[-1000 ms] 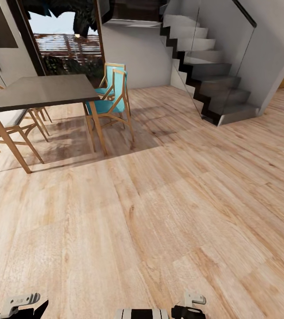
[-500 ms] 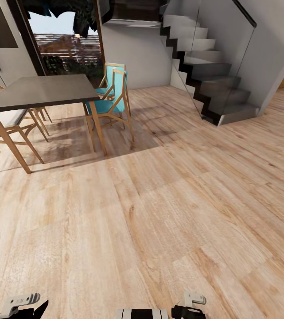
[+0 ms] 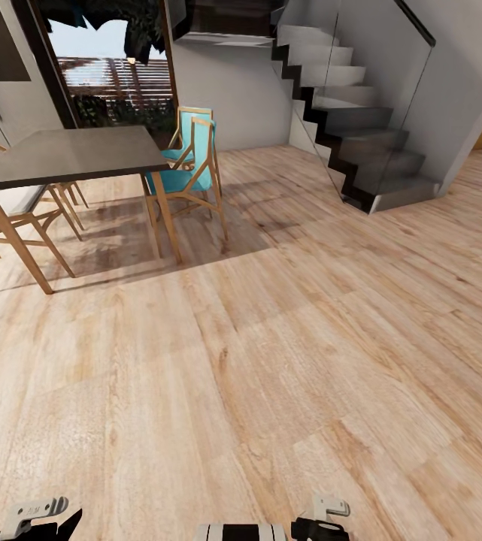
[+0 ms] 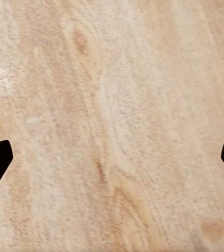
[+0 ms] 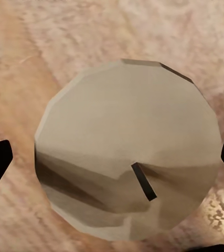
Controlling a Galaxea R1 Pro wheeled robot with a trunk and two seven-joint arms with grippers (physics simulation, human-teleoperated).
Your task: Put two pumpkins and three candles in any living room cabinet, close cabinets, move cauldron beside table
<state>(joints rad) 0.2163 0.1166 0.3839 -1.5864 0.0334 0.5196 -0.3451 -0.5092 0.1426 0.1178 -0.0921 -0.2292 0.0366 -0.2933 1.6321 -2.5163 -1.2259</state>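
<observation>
The right pincer (image 5: pixel 112 157) looks down on a candle (image 5: pixel 127 152), a squat pale cylinder with a small dark wick, which sits between its two dark fingertips at the edges of the right wrist view. The fingertips stand far apart, near the candle's sides, but contact is not visible, so I cannot tell whether the candle is truly gripped or only lies between them. Behind the candle the wooden floor (image 5: pixel 64 42) passes, so the candle seems to be carried above it, wick up; I judge this is the way to bring it toward a cabinet without dropping it.

The left pincer (image 4: pixel 112 157) is wide apart and has nothing between its fingertips; under it there is only bare floor planks (image 4: pixel 112 105). It seems kept free for a later job, perhaps pulling a drawer.

In the head view both pincers rest low at the front of the robot, the left (image 3: pixel 34 515) and the right (image 3: pixel 327 511), tucked close to the body, which fits driving and not reaching.

Farther out stand a dining desk (image 3: pixel 68 154) with a dark top, turquoise chairs (image 3: pixel 192 161) beside it, and a staircase (image 3: pixel 361 128) at the back. The robot seems still on its way to the living room.
</observation>
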